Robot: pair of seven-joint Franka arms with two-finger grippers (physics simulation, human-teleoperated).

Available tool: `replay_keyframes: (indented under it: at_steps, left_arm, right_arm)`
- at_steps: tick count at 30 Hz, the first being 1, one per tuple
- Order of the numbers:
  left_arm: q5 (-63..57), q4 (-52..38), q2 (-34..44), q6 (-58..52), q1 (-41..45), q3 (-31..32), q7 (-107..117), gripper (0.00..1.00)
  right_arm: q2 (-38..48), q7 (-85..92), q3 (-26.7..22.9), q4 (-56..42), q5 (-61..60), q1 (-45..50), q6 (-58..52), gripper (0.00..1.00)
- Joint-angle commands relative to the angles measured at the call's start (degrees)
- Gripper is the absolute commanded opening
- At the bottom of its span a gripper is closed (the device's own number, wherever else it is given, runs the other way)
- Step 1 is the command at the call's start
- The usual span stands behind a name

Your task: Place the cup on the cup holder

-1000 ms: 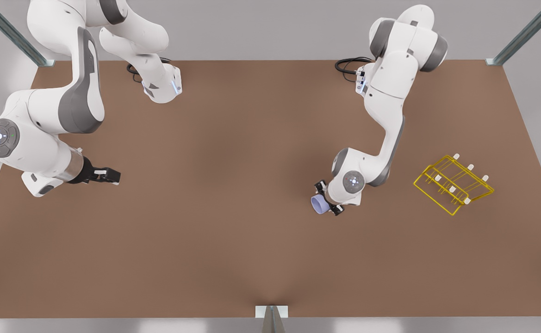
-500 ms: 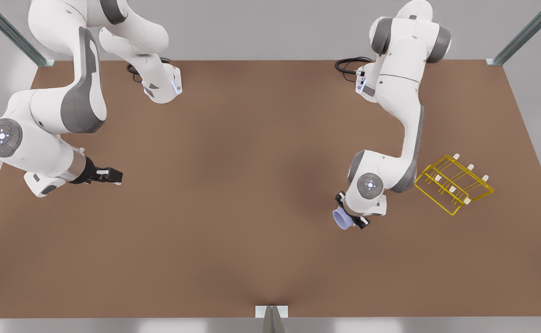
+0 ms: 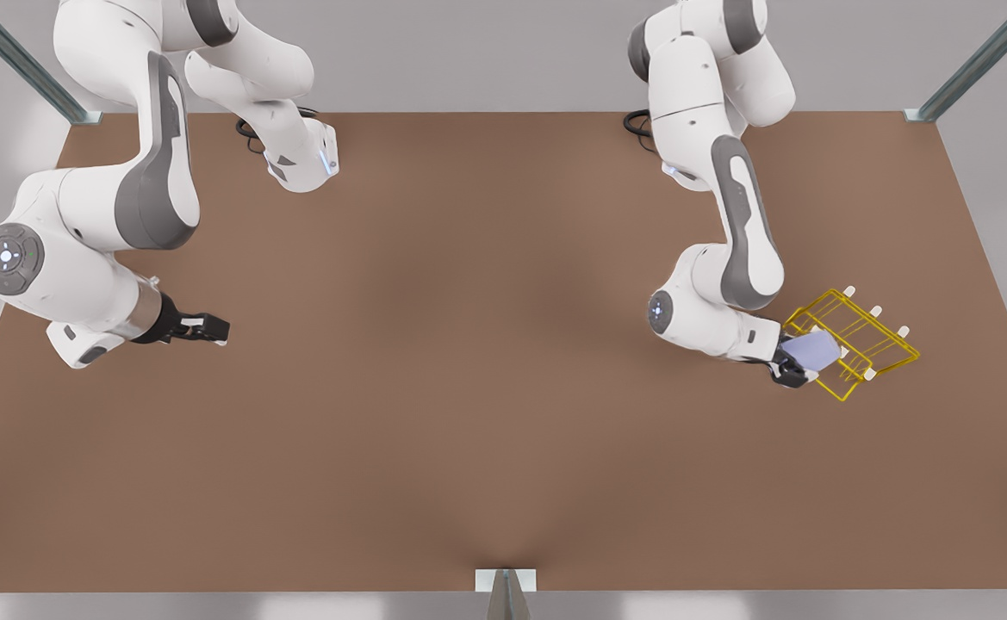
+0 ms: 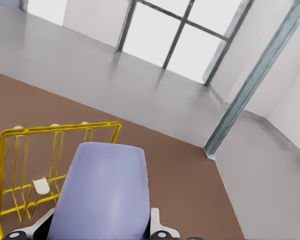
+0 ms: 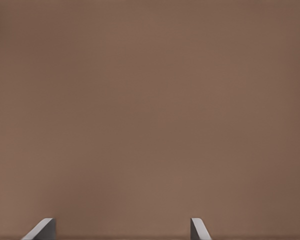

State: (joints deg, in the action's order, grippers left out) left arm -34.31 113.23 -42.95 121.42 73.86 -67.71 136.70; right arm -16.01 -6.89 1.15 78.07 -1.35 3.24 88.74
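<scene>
The lavender-blue cup [image 3: 813, 348] lies tilted in my left gripper [image 3: 799, 356], which is shut on it at the front view's right. It hangs over the near corner of the yellow wire cup holder [image 3: 869, 334], among the white-tipped pegs. In the left wrist view the cup [image 4: 102, 190] sits between the white fingertips [image 4: 158, 226], with the cup holder [image 4: 17, 150] just behind it and a peg beside the cup's wall. My right gripper [image 3: 208, 328] waits open above bare table at the front view's left; its fingers [image 5: 42, 229] stand wide apart.
The brown table [image 3: 469, 344] stretches between the two arms. Both arm bases stand at its far edge, with black cables [image 3: 645, 120] beside them. Metal frame posts [image 3: 977, 60] mark the corners.
My left arm has swung toward the front view's right, carrying the cup from the open table to over the cup holder and turning it sideways. The right arm has barely moved.
</scene>
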Motion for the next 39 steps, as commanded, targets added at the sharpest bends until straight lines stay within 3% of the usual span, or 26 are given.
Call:
replay_keyframes:
  at_steps: [1, 5, 13, 21, 32, 39]
  left_arm:
    - [-7.5, 2.0, -2.5, 8.2, 0.3, -2.9, -18.0, 0.76]
    - [-8.0, 7.7, -7.1, 19.7, -0.3, -6.5, -20.2, 0.76]
    - [-9.6, 13.7, -12.4, 23.0, 4.6, -13.9, -26.6, 0.76]
    - [-9.3, 15.5, -18.7, 26.2, 2.0, -12.6, 0.4, 0.76]
    - [-9.5, 14.9, -21.8, 27.2, -1.4, -7.6, 9.4, 0.76]
    - [-9.6, 15.0, -23.5, 27.3, -1.8, -7.7, 9.5, 0.76]
  right_arm:
    - [-0.1, 0.1, 0.0, 0.0, 0.1, 0.0, 0.0, 1.0]
    - [-0.1, 0.1, 0.0, 0.0, 0.3, -0.1, 0.0, 1.0]
    - [-0.5, 0.0, 0.0, -0.4, 0.0, 0.1, 0.2, 1.0]
    - [-0.5, 0.3, 0.0, -0.4, 0.1, -0.3, 0.2, 1.0]
    - [-1.2, 0.4, -0.1, -0.4, -0.1, -0.5, 0.3, 1.0]
    - [-1.3, 0.6, -0.3, -0.4, -0.1, -0.6, 0.3, 1.0]
